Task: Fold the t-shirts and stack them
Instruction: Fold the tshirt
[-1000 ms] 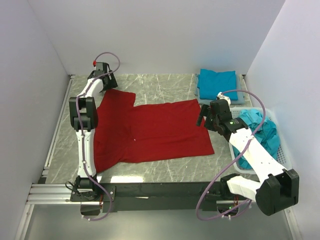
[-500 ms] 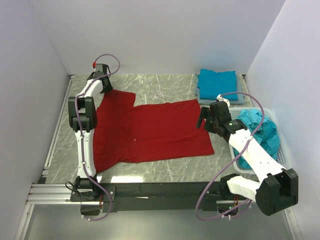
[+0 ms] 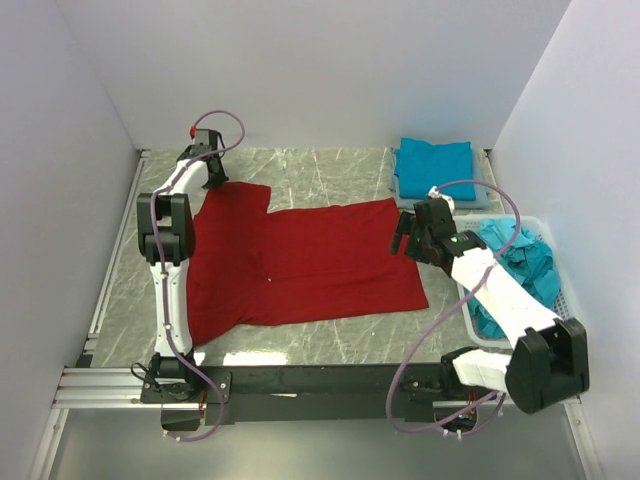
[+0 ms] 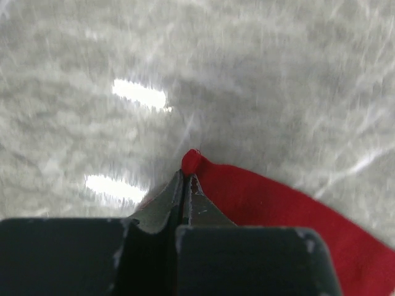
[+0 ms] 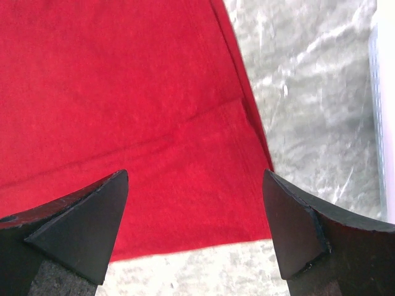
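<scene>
A deep red t-shirt (image 3: pixel 300 260) lies spread flat on the marble table. My left gripper (image 3: pixel 213 182) sits at the far left sleeve corner, its jaws shut on a small bunch of the red fabric (image 4: pixel 191 161). My right gripper (image 3: pixel 403 237) hovers open over the shirt's far right hem corner (image 5: pixel 203 216), one finger (image 5: pixel 80 228) above the cloth and the other beyond the edge. Folded teal-blue t-shirts (image 3: pixel 434 168) are stacked at the far right. More teal shirts (image 3: pixel 520 262) lie crumpled in the basket.
A white mesh basket (image 3: pixel 566 300) stands at the right edge beside the right arm. White walls close in the table on the left, back and right. Bare marble (image 3: pixel 320 170) shows behind the red shirt.
My left gripper has closed on the red sleeve corner. The right gripper has shifted slightly toward the shirt's far right corner, still open.
</scene>
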Motion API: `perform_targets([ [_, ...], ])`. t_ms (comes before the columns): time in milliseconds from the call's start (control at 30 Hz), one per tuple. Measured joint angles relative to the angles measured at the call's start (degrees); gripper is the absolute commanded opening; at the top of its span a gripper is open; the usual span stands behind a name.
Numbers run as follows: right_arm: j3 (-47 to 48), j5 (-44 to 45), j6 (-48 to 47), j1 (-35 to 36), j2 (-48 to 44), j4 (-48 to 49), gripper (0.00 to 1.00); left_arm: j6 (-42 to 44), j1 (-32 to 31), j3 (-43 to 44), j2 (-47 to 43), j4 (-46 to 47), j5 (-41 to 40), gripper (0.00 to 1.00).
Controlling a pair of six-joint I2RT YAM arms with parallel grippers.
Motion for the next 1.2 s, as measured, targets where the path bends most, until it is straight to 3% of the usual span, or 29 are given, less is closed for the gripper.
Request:
perform_targets([
  [333,21.6,7.8,3.3,1.9,23.2,-1.6,0.94,-3.0,-0.1,-18.6,-14.6,2.7,4.5,0.0],
  [567,49.0,16.4,7.2,5.7,48.0,-8.8,0.92,-4.1,-1.2,-28.5,-26.3,7.4,8.4,0.0],
  [800,70.4,23.1,9.5,6.5,63.7,-18.0,0.92,-4.2,-3.5,-33.8,-29.7,9.2,10.3,0.0],
  [933,75.1,25.9,9.8,6.5,68.0,-20.4,0.91,-4.8,-3.8,-38.3,-31.6,9.6,12.3,0.0],
  [1200,75.9,27.7,9.4,6.5,72.1,-21.8,0.91,-5.5,-3.7,-43.2,-36.5,10.0,13.8,0.0],
])
